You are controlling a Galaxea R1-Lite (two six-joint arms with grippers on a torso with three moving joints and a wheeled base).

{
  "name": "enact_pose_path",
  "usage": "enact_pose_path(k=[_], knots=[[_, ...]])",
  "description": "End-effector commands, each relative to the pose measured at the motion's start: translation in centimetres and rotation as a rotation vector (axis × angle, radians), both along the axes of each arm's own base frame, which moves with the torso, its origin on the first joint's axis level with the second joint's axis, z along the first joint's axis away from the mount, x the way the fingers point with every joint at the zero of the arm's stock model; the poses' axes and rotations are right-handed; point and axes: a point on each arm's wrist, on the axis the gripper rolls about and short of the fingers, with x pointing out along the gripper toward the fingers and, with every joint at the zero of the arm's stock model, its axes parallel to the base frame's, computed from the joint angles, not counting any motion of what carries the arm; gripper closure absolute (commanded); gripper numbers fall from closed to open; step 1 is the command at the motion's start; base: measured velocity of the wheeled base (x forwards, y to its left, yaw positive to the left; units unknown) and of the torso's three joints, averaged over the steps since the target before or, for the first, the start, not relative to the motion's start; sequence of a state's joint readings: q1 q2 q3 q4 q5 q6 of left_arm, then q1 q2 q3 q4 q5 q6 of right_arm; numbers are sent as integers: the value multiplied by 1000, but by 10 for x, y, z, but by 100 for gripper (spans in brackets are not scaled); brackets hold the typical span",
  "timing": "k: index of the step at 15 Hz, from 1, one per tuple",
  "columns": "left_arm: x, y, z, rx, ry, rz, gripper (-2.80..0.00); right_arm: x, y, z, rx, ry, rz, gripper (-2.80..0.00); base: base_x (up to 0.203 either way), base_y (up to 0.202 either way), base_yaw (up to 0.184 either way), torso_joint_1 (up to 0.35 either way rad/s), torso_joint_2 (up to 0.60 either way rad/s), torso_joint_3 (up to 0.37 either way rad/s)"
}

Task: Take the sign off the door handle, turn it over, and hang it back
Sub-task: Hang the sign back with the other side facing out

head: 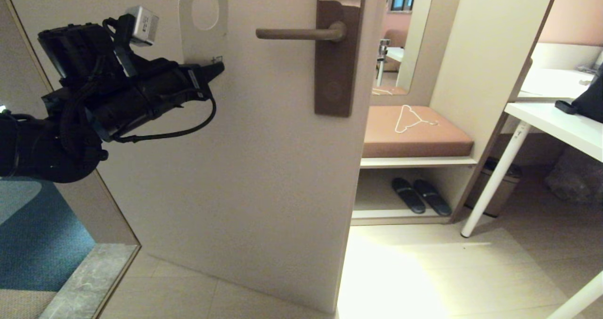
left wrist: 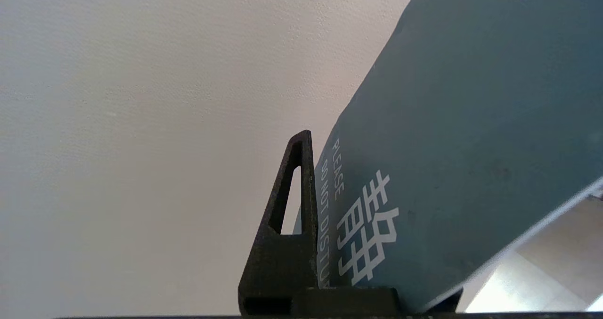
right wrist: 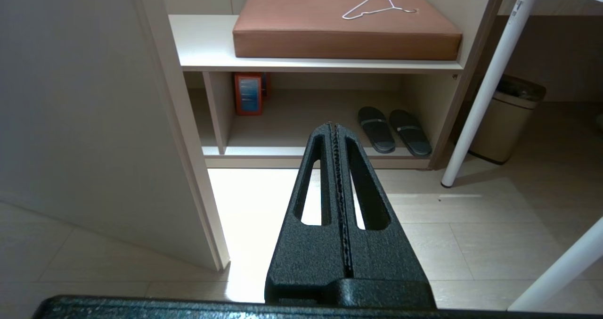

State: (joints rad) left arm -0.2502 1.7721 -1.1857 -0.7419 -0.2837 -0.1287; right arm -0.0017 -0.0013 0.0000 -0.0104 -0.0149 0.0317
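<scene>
Sign [head: 203, 24]: we hold it upright by its lower end, white face toward us, blue side to the door, off and left of the door handle [head: 301, 33], hole level with the lever for rehanging.
Left gripper [head: 213, 68]: clamped on the sign.
Right gripper [right wrist: 335, 144]: parked low, fingers pressed together (idle).
Obstacles: none before the lever's free tip.
Surroundings: cushion bench [head: 417, 133]; hanger [head: 412, 118] near its back edge, slippers [head: 420, 195] beneath.
</scene>
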Motion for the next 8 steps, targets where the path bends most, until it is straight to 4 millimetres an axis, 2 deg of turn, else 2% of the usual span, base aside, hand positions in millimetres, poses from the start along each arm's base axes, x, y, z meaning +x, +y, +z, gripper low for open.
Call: enact_pose_path(k=[1,8], knots=[[-4,-6,2,-2,-4,-19,0,0,0,0,1,1,0,0,0,0,0,0,0,0],[-16,-20,6,23,30,-63,0,0,0,0,1,1,0,0,0,0,0,0,0,0]])
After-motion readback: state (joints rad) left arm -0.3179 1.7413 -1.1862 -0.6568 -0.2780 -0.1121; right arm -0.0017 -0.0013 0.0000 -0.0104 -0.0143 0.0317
